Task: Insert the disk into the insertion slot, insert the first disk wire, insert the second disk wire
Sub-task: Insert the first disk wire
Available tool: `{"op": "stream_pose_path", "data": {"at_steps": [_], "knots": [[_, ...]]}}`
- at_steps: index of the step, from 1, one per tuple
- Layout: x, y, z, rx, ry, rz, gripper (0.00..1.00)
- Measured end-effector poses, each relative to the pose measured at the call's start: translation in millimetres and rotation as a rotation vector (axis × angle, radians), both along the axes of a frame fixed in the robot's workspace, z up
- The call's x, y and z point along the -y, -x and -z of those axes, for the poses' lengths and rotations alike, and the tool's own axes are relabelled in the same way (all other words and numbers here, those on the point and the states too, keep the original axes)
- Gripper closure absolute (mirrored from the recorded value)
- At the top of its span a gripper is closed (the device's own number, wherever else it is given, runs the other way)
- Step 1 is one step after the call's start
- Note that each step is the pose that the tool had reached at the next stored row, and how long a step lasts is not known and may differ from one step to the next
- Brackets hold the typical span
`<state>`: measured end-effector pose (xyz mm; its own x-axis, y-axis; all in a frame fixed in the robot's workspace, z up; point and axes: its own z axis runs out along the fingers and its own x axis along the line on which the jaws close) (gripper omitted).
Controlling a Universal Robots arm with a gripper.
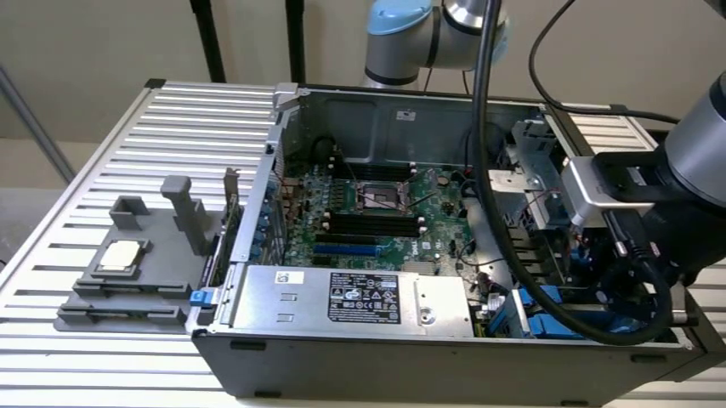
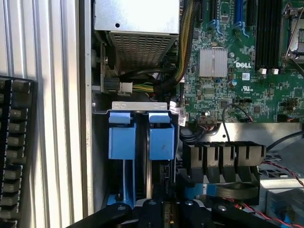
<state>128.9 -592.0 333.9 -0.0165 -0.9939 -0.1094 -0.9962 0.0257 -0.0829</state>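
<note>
Black end effector (image 2: 164, 209), closed, over blue-clipped insertion slot (image 2: 140, 135).

Blue clips (image 2: 122, 140) of the insertion slot (image 2: 137, 107) — green motherboard (image 2: 237, 57) beside.

A: Any readable text?
B: "DELL" in white on the green motherboard (image 2: 228, 71), right of centre in the wrist view.
A: The power-supply box (image 1: 352, 297) label?
B: Probably ratings; the print is illegible.

Hand (image 2: 164, 213) cut off at frame edge (fingers hidden); keyboard (image 2: 14, 152) cropped
</note>
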Motion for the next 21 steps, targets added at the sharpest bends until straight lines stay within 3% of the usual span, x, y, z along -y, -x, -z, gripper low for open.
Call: {"op": "stream_pose_path", "data": {"at_steps": [1, 4, 7, 11, 21], "knots": [[0.0, 0.0, -1.7, -0.0002, 0.0, 0.0, 0.75], [0.0, 0.1, -12.1, -0.0014, -0.0001, 0.001, 0.75], [0.0, 0.0, -37.6, -0.0019, 0.0001, 0.002, 0.75], [0.0, 0.1, -54.9, -0.0018, 0.0004, 0.002, 0.75], [-0.8, 13.3, -58.3, 0.0003, 0.0007, 0.002, 0.75]]}}
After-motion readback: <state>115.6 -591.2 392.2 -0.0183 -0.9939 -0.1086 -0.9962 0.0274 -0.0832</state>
